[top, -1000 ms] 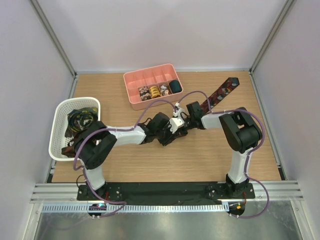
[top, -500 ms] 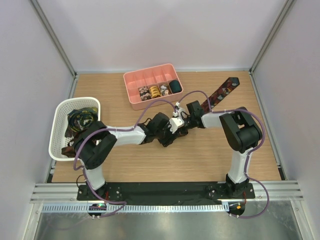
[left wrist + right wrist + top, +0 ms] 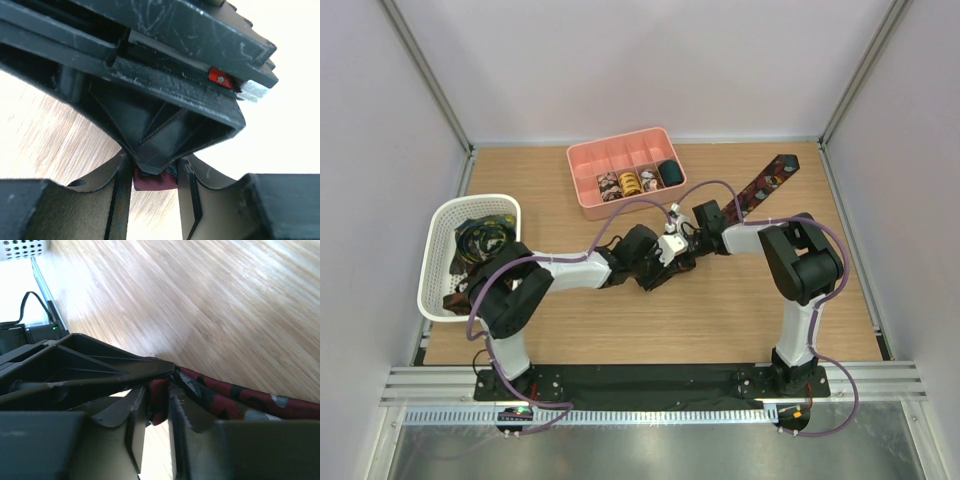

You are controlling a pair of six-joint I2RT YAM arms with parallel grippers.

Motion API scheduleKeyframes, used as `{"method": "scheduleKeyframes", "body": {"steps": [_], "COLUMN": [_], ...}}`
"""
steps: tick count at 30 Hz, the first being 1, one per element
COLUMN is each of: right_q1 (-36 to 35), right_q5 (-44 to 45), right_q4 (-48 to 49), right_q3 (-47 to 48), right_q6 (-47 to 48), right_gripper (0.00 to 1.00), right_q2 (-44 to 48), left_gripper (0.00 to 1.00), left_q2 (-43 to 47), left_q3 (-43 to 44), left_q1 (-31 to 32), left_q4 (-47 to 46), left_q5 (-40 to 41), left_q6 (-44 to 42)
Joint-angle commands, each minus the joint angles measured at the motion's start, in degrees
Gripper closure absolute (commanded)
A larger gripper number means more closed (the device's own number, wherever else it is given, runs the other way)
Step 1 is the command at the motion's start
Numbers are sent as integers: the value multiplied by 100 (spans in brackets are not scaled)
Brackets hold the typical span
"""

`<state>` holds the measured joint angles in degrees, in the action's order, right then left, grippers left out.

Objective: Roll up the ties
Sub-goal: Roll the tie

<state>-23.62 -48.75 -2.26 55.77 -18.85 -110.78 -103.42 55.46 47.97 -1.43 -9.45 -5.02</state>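
A dark tie with a red print (image 3: 766,180) lies stretched from the back right of the table toward the middle, where both grippers meet over its near end. My left gripper (image 3: 661,268) comes in from the left and my right gripper (image 3: 684,250) from the right, tip to tip. In the left wrist view a red fold of the tie (image 3: 150,182) sits pinched between my left gripper's (image 3: 155,172) fingers, under the other gripper's finger. In the right wrist view my right gripper (image 3: 156,410) is shut on a red fold, and the tie (image 3: 235,400) trails off to the right.
A pink divided tray (image 3: 582,160) at the back holds several rolled ties (image 3: 630,182). A white mesh basket (image 3: 435,270) at the left edge holds more loose ties (image 3: 480,240). Purple cables arc over both forearms.
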Motion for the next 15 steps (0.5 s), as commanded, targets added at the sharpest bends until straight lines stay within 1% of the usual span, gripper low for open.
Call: {"method": "scheduleKeyframes", "body": {"steps": [1, 3, 6, 13, 15], "right_q1": [76, 85, 76, 94, 103], "right_q5": [314, 314, 331, 366, 436], "right_q4": [-55, -55, -90, -196, -213], "right_q3": [154, 189, 215, 268, 242], "right_q6": [84, 40, -4, -48, -75], "right_gripper": [67, 66, 60, 59, 56], "right_q2": [-75, -23, 65, 179, 241], "left_gripper": [65, 66, 66, 67, 67], "left_q2": [-21, -38, -82, -144, -161], "left_q3": [-53, -44, -27, 26, 35], "left_q1": [2, 11, 20, 37, 37], "left_q4": [328, 345, 363, 442, 477], "left_q5": [-4, 5, 14, 49, 58], "left_q6": [-61, -78, -87, -105, -105]}}
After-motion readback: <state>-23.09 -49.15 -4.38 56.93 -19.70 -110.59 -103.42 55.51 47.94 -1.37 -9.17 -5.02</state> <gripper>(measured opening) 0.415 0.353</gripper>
